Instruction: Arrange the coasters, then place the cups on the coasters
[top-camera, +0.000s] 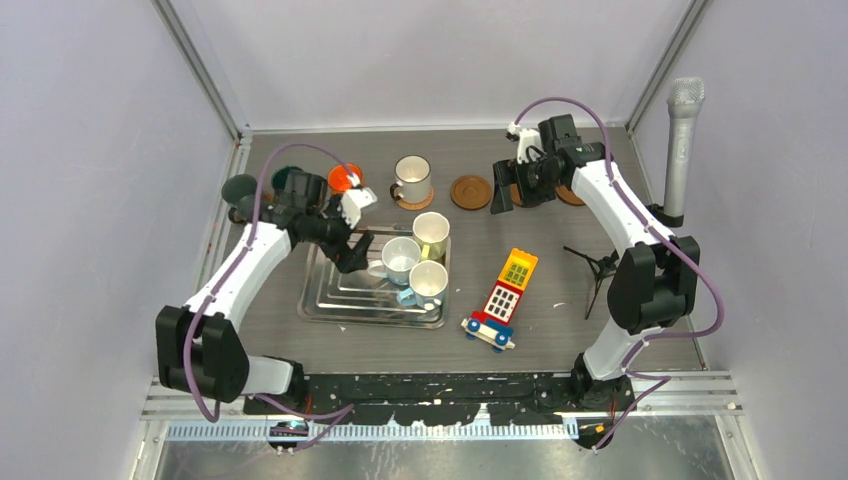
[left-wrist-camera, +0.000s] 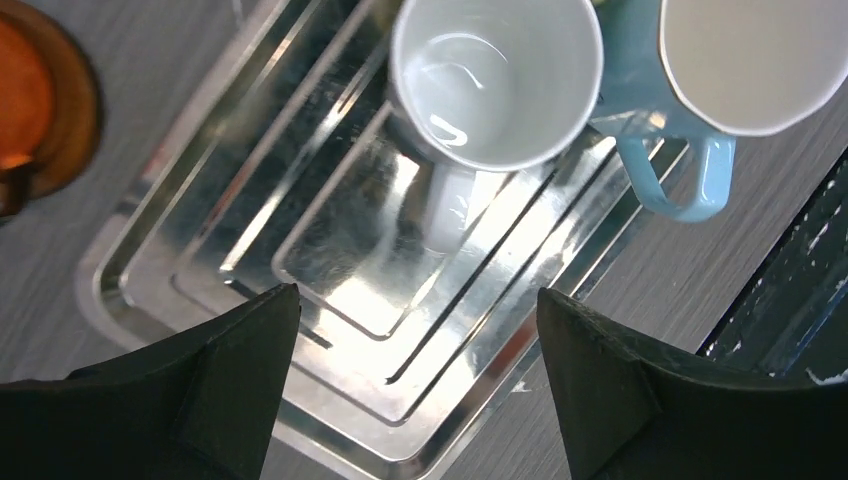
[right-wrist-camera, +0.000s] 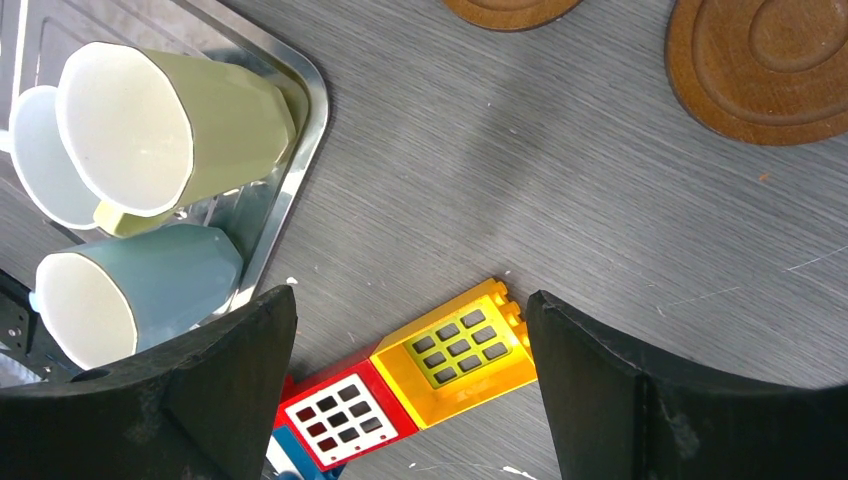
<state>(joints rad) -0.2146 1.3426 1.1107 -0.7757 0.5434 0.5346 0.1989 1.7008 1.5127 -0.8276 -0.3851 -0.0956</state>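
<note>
My left gripper (top-camera: 352, 254) (left-wrist-camera: 418, 296) hangs open and empty over the metal tray's (top-camera: 330, 300) left half, short of a white cup (top-camera: 400, 258) (left-wrist-camera: 495, 80). Beside that cup on the tray stand a light blue cup (top-camera: 428, 283) (left-wrist-camera: 740, 70) and a pale yellow cup (top-camera: 432, 235) (right-wrist-camera: 170, 125). An orange cup (top-camera: 343, 178) sits on a coaster (left-wrist-camera: 75, 100) at the back left, near two dark green cups (top-camera: 240, 190). Another white cup (top-camera: 411, 180) stands on a coaster. My right gripper (top-camera: 505, 198) (right-wrist-camera: 410, 296) is open and empty, between two bare coasters (top-camera: 470, 192) (right-wrist-camera: 765, 65).
A red, yellow and blue toy block vehicle (top-camera: 503, 300) (right-wrist-camera: 430, 370) lies right of the tray. A small black stand (top-camera: 598, 265) and an upright grey microphone (top-camera: 683, 150) are at the right. Walls close in the table on three sides.
</note>
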